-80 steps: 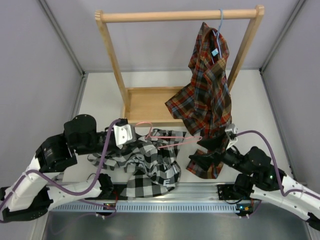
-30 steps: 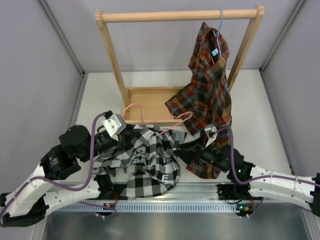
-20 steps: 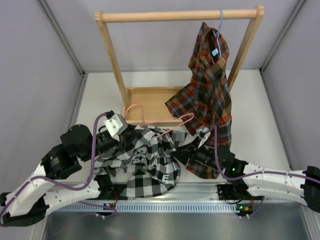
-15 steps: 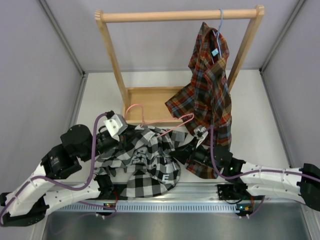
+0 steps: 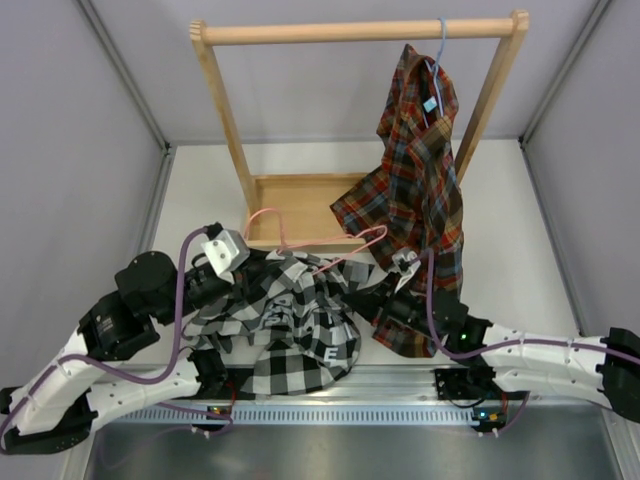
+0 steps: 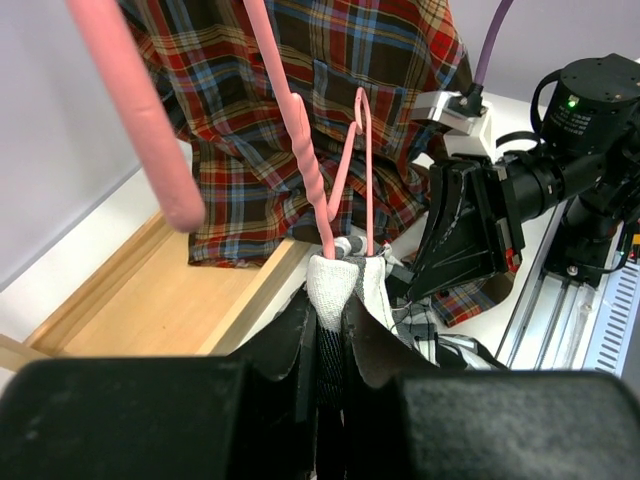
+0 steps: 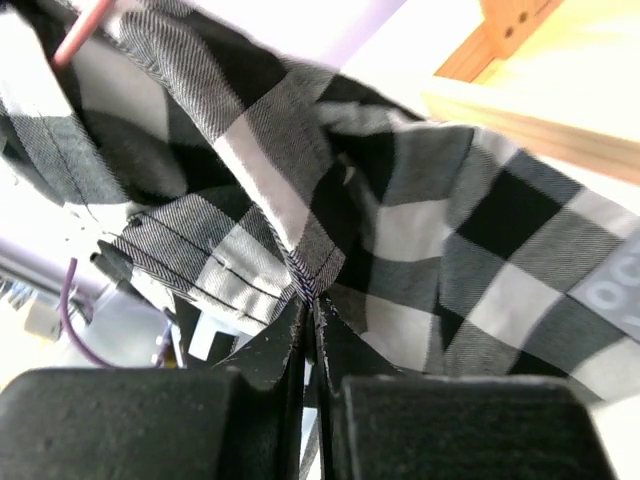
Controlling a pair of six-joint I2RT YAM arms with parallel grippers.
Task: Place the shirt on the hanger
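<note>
The black-and-white checked shirt (image 5: 300,320) lies bunched at the near table edge between both arms. The pink wire hanger (image 5: 372,232) is raised above it, its hook (image 5: 262,215) pointing at the wooden base. In the left wrist view my left gripper (image 6: 333,310) is shut on the hanger (image 6: 300,130) where its wires run into a fold of pale shirt cloth (image 6: 335,280). My right gripper (image 7: 308,300) is shut on a stitched edge of the shirt (image 7: 450,240), at the shirt's right side (image 5: 365,295). A piece of the hanger (image 7: 85,25) shows top left there.
A wooden rack (image 5: 360,30) with a tray base (image 5: 290,205) stands behind the shirt. A red, orange and blue plaid shirt (image 5: 415,170) hangs from it on a light blue hanger, its tail reaching my right arm. A metal rail (image 5: 330,410) runs along the near edge.
My right gripper has reached left to the shirt's right edge and shut on it. The left gripper, holding the hanger, had lifted it towards the rack earlier and has barely moved since.
</note>
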